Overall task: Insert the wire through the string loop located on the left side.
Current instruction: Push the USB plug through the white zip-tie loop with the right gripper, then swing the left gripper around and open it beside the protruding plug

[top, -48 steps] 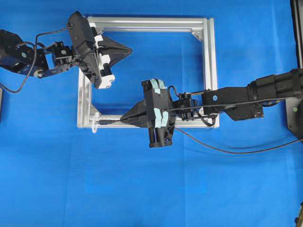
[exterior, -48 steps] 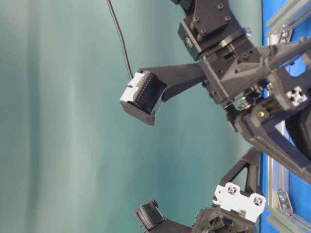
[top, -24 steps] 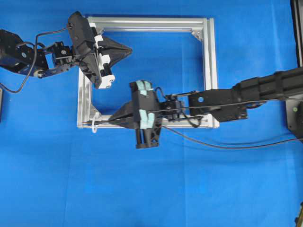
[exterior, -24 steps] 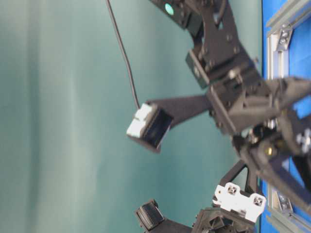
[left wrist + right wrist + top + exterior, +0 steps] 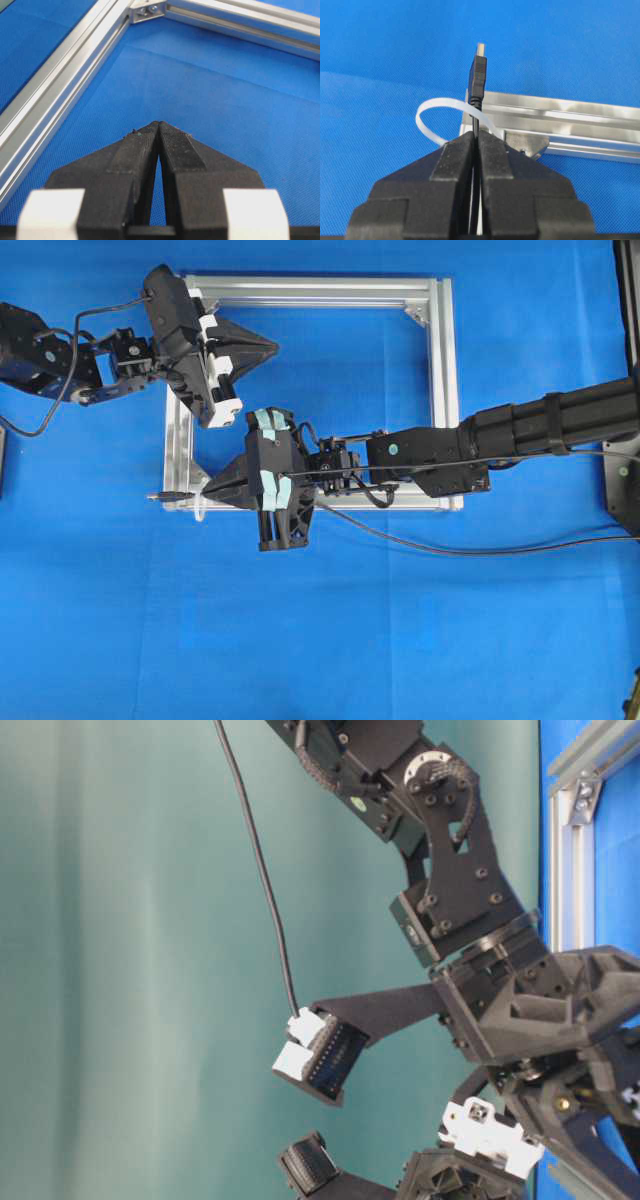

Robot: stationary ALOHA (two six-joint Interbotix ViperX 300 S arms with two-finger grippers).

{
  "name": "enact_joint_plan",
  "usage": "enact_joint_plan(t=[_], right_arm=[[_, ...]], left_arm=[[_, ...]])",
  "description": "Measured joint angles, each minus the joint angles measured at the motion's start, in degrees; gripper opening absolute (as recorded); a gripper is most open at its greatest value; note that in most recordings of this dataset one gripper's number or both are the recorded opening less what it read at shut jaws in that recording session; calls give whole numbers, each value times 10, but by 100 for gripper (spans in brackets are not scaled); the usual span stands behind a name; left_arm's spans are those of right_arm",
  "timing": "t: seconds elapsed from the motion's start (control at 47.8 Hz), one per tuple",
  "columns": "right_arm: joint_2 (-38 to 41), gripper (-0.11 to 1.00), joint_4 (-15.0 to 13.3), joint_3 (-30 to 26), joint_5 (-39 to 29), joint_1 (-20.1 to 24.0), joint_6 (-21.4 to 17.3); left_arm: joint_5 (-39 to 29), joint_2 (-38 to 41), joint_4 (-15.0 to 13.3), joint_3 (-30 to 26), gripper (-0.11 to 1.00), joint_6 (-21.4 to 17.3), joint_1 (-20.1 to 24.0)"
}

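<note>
My right gripper (image 5: 207,496) (image 5: 475,134) is shut on the wire, a thin black cable (image 5: 450,548) trailing off to the right. The wire's dark plug (image 5: 172,497) (image 5: 478,75) with its silvery tip sticks out ahead of the fingertips, past the silver frame's (image 5: 440,390) near-left corner. The whitish string loop (image 5: 201,510) (image 5: 442,102) arcs out from that corner. The wire crosses its band just ahead of my fingertips; whether it runs inside the loop I cannot tell. My left gripper (image 5: 275,343) (image 5: 159,123) is shut on nothing, over the frame's far-left part.
The frame (image 5: 60,85) (image 5: 560,115) lies flat on a blue cloth. My right arm (image 5: 520,430) stretches across the frame's near bar from the right. In the table-level view the right arm (image 5: 460,920) and a frame bar (image 5: 565,870) show.
My right gripper has moved left along the frame's near bar with the wire, carrying the plug up to the loop and then beyond the corner. The left arm has not moved.
</note>
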State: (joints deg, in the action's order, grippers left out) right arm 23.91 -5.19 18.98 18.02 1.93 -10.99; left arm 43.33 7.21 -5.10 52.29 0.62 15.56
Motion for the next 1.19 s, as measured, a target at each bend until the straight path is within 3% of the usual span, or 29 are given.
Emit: enact_joint_plan(t=[0.691, 0.879, 1.193], right_arm=[[0, 0, 0, -1, 0, 0, 0], [1, 0, 0, -1, 0, 0, 0], [1, 0, 0, -1, 0, 0, 1]], left_arm=[[0, -25, 0, 23, 0, 3, 0], [18, -54, 0, 68, 0, 3, -4], [41, -145, 0, 196, 0, 3, -9]])
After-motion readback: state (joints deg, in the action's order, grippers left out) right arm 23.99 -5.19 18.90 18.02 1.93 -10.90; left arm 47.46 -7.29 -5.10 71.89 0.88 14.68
